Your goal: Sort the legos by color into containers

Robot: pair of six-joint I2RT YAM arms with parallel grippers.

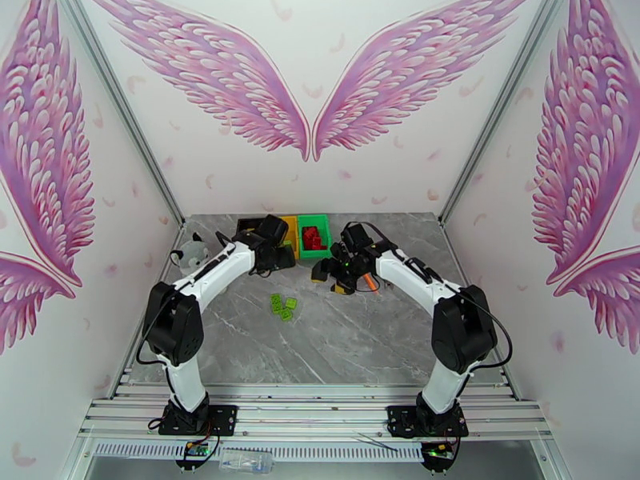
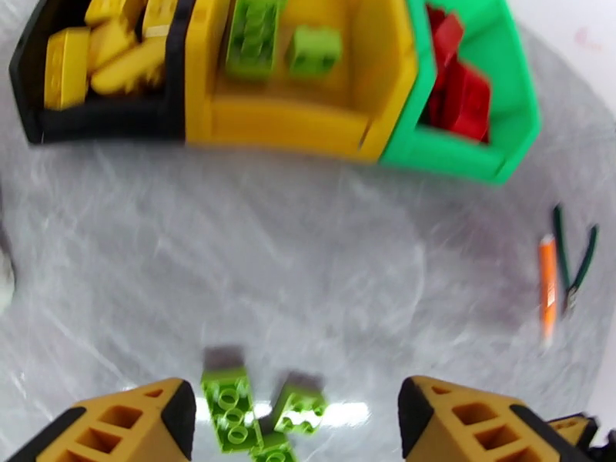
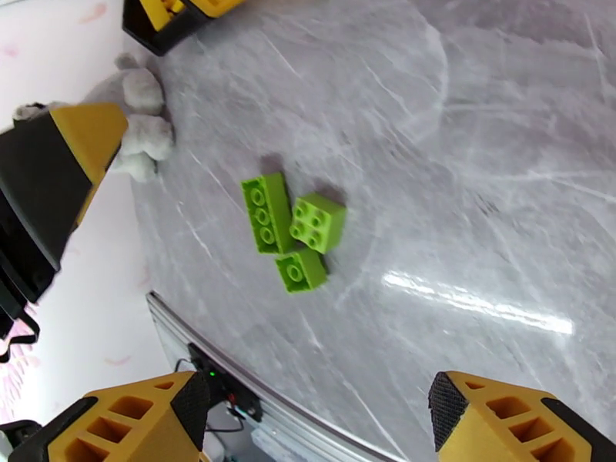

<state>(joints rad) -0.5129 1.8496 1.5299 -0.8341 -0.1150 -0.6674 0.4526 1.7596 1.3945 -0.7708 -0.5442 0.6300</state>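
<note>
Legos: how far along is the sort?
Done: yellow bricks sit in the black bin, red bricks in the green bin, two green bricks in the yellow bin. In hand: nothing; the left gripper and right gripper are both open and empty. Left: three loose green bricks on the table, probably headed for the yellow bin.

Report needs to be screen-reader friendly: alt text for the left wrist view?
Three joined bins line the top: black bin holding yellow legos, yellow bin holding two green legos, green bin holding red legos. Below, on the grey marble table, three loose green legos lie under the open left claw. An orange stick lies at right.
</note>
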